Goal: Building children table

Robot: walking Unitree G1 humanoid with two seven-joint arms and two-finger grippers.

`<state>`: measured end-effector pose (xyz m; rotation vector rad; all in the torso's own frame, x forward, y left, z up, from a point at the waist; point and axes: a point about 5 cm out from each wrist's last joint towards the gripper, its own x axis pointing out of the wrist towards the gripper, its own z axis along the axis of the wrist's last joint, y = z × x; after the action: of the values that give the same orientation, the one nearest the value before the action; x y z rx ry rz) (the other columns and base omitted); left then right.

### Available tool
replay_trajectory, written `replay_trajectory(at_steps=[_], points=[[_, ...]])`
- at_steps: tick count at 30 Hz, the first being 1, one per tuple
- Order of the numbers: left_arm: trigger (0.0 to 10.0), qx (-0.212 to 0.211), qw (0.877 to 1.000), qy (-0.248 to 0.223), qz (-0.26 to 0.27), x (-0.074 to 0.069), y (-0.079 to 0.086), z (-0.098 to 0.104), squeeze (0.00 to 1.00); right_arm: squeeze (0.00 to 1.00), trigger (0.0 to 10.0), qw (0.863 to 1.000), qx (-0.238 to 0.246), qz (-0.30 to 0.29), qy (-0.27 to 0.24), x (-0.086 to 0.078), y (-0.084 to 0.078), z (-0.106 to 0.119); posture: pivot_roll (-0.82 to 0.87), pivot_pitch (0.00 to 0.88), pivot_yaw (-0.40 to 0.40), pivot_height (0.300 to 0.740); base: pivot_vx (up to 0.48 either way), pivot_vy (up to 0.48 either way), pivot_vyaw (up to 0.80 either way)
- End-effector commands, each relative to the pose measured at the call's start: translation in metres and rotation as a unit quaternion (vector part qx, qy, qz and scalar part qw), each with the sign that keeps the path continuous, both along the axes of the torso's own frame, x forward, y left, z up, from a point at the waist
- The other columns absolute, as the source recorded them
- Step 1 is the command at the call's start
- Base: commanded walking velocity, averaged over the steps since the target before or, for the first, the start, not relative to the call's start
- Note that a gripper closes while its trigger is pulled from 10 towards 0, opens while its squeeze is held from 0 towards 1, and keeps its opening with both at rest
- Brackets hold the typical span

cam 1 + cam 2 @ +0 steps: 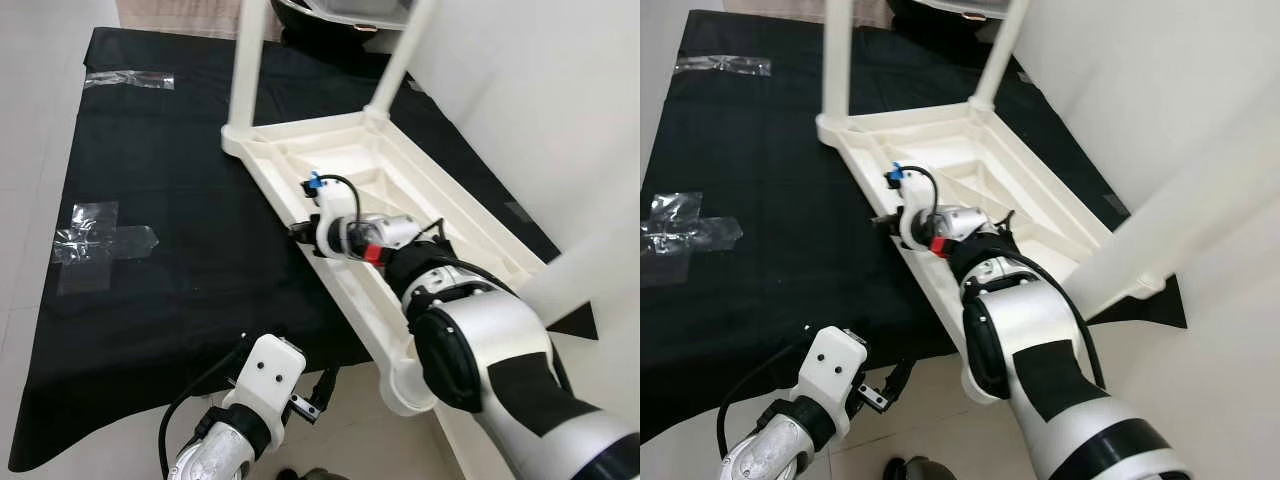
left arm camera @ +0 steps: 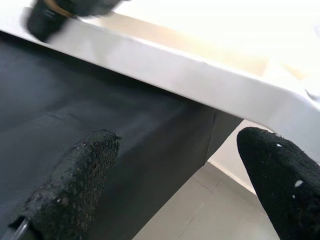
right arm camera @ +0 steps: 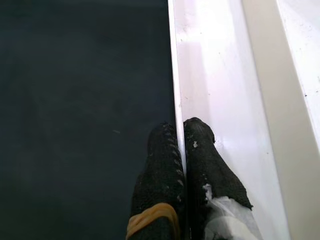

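1. The white plastic children's table top (image 1: 400, 190) lies upside down on a black cloth draped over a raised work table, its ribbed underside up, with shallow moulded compartments inside a raised rim.
2. Two round white table legs (image 1: 250, 60) stand upright from the top's far corners; a third pale leg rises at its near end, blurred and close to the camera.
3. The right gripper (image 1: 300, 232) is at the top's long edge on the cloth side. In the right wrist view its two black knit-textured fingers (image 3: 165, 170) are clenched on the thin white rim, one finger on the cloth side, one inside the top.
4. The left gripper (image 1: 318, 398) hangs near the top's near corner, over the cloth's edge and the pale tiled floor (image 1: 30, 60). Its rough black pads (image 2: 80, 185) are spread wide, grasping nothing.
5. Strips of clear crinkled tape (image 1: 95, 240) are stuck to the cloth, well apart from the top; another strip lies near the cloth's far corner.
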<state>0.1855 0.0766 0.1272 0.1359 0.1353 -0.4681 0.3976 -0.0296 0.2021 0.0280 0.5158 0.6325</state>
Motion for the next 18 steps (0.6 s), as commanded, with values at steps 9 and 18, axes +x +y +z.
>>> replay_trajectory(at_steps=[9,18], points=[[10.0,-0.003,1.0,0.017,-0.008,-0.0032,-0.0037,-0.0062,0.0,0.0,10.0,0.997,0.037,0.032,-0.057,0.0033,0.012,0.03,0.04,0.124,-0.243,0.74,0.0,0.0,0.0],[10.0,-0.002,1.0,0.02,-0.009,-0.0031,-0.0049,-0.0077,0.0,1.0,10.0,0.993,0.057,0.069,-0.071,0.0002,0.0199,0.0319,0.04,0.112,-0.242,0.74,0.0,0.0,0.0]])
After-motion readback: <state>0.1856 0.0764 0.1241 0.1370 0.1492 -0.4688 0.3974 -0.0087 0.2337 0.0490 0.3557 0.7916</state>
